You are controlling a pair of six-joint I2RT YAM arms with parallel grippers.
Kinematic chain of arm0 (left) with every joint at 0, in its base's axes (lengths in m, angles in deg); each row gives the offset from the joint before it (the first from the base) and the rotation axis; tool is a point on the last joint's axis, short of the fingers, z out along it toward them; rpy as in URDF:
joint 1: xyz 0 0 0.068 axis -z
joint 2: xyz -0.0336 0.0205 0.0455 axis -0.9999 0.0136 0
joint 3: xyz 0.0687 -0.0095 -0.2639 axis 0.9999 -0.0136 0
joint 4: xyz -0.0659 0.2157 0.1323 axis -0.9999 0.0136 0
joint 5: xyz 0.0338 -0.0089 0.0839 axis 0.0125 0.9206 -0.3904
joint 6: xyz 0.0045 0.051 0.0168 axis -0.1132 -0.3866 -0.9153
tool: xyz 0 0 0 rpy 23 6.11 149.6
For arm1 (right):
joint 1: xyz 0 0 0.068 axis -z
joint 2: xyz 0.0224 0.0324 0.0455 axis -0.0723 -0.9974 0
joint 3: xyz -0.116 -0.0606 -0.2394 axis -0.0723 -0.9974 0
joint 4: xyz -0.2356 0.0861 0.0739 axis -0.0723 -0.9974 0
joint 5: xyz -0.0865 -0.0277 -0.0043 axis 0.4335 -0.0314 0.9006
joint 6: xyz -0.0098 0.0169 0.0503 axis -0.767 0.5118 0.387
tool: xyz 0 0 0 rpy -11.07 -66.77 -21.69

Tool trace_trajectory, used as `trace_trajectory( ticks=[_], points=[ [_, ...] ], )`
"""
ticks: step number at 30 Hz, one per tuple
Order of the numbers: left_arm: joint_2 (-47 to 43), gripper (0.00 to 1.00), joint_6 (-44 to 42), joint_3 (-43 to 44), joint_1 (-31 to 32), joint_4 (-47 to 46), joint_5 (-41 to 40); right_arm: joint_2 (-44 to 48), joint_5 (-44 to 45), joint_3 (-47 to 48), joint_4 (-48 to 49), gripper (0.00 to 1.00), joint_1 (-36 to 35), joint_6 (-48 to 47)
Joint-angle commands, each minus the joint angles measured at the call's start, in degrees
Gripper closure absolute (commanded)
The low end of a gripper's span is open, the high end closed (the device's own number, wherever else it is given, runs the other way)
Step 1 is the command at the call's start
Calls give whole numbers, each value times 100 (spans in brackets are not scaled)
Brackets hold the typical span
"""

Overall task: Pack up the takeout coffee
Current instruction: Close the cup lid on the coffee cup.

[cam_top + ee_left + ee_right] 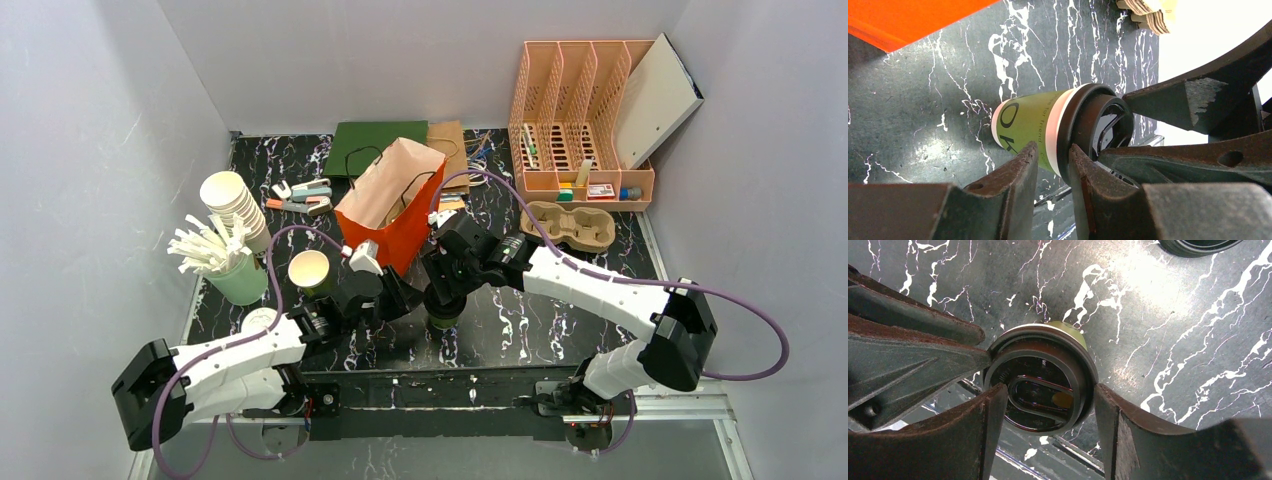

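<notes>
The takeout coffee [444, 320], a green paper cup with a black lid [1040, 385], stands upright on the black marbled table near the front middle. My right gripper [1047, 390] reaches down over it with one finger on each side of the lid, both touching its rim. My left gripper [1053, 150] comes in from the left at rim height. Its fingers [1020, 170] stand narrowly apart with nothing between them, and their tips rest against the cup's side [1028, 120].
An orange paper bag [395, 205] stands open just behind the cup. To the left are a lidless green cup [310, 272], a stack of white cups [235, 205] and a white lid [260, 320]. A cardboard cup carrier [570, 225] and a peach organiser [580, 120] are at the back right.
</notes>
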Motion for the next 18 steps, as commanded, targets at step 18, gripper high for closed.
trace_trajectory(
  ticks=[18],
  points=[
    [512, 76, -280, 243, -15, 244, 18, -187, -510, -48, 5, 38, -27, -121]
  ],
)
